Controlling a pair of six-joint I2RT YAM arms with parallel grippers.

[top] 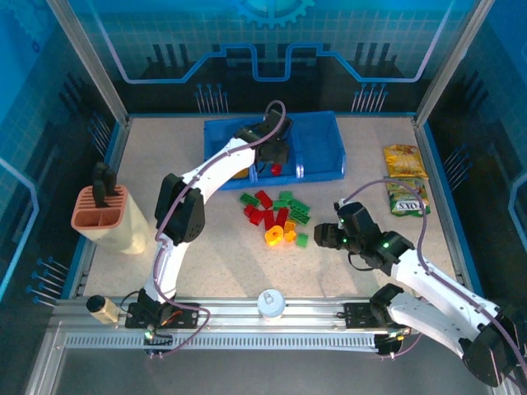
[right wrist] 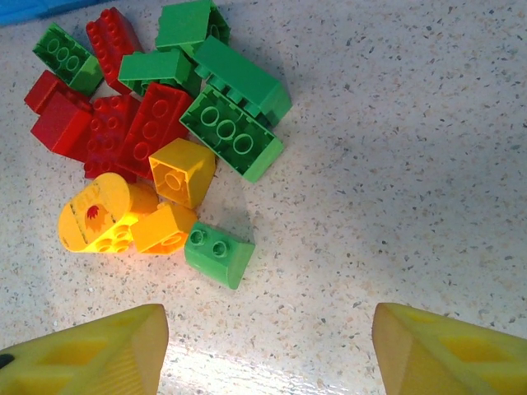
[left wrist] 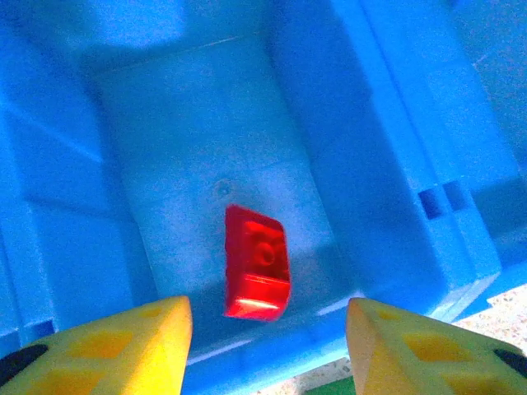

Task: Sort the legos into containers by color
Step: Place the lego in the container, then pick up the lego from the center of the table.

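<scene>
Right gripper (right wrist: 263,346) of mine hangs with jaws apart over the table (right wrist: 428,164), to the right of the legos (right wrist: 165,123) piled mid-table. Closest lies a green sloped brick (right wrist: 218,253). I judge it light, rigid and slick, so I should pinch its flat sides, not the slope. Farther off, my left gripper (left wrist: 268,329) gapes empty above a red brick (left wrist: 257,263) lying in the tray (left wrist: 387,164) at the far edge.
</scene>
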